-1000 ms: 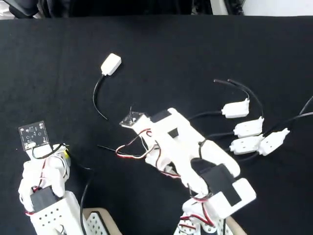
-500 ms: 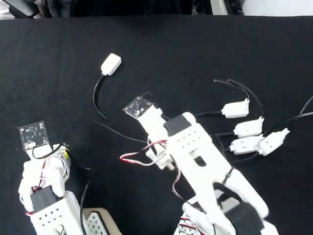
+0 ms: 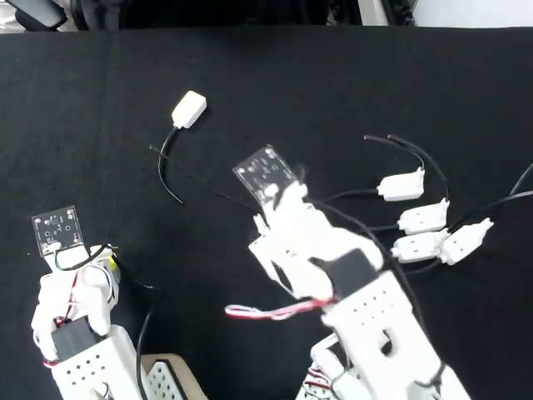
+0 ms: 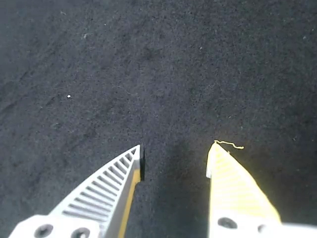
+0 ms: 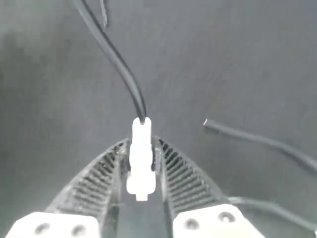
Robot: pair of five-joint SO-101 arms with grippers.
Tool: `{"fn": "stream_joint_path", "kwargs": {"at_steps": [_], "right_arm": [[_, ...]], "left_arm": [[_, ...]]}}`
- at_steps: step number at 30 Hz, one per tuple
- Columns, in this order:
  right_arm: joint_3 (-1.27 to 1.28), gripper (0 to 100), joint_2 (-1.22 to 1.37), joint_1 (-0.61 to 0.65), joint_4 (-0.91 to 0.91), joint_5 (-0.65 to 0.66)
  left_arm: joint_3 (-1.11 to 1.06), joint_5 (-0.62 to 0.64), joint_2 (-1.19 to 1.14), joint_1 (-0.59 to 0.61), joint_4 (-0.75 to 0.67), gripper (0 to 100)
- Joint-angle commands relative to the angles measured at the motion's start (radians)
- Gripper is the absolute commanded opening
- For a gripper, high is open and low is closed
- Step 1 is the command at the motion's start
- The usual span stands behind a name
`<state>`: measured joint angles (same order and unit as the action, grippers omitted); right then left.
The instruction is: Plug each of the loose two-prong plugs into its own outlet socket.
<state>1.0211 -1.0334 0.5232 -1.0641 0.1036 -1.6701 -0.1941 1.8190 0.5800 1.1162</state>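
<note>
Your right gripper (image 5: pixel 141 144) has its fingers closed on a small white two-prong plug (image 5: pixel 140 166) trailing a thin black twin cord (image 5: pixel 121 64). It holds the plug above the black cloth desk (image 3: pixel 333 75), near the middle, so I judge the step in hand to be carrying this plug to a socket. The next move calls for swinging it to the left over the desk, lining the prongs up with a free socket and pushing straight in. Your left gripper (image 4: pixel 173 151) hangs over bare desk, fingers wide with nothing between them. A white outlet block on a black cord (image 3: pixel 189 109) lies well apart, toward the far left. The held plug's prongs are hidden between the fingers. From above, the arm's wrist covers the grip, and I cannot tell which blocks have free sockets.
</note>
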Motion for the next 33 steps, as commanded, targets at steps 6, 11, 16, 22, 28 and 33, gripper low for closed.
{"fn": "stream_joint_path", "kwargs": {"at_steps": [6, 11, 16, 22, 28, 33], "right_arm": [[0.302, 1.1, -0.357, 0.153, 0.339, -0.044], [0.406, 1.1, -0.516, 0.221, 0.411, -0.044], [0.466, 1.1, -0.656, 0.224, 0.411, -0.044], [0.562, 1.1, -0.788, 0.224, 0.410, -0.044], [0.585, 1.1, -0.845, 0.224, 0.359, -0.043], [0.590, 1.1, -0.880, 0.224, 0.311, -0.044]], "left_arm": [[0.007, -0.009, 0.006, -0.022, -0.020, 22], [0.013, -0.003, 0.006, -0.236, -0.038, 22], [0.013, 0.014, 0.006, -0.410, -0.199, 22], [0.041, 0.143, 0.006, -0.584, -0.327, 22], [0.159, 0.195, 0.006, -0.837, -0.334, 22], [0.189, 0.195, 0.005, -0.960, -0.377, 22]]}}
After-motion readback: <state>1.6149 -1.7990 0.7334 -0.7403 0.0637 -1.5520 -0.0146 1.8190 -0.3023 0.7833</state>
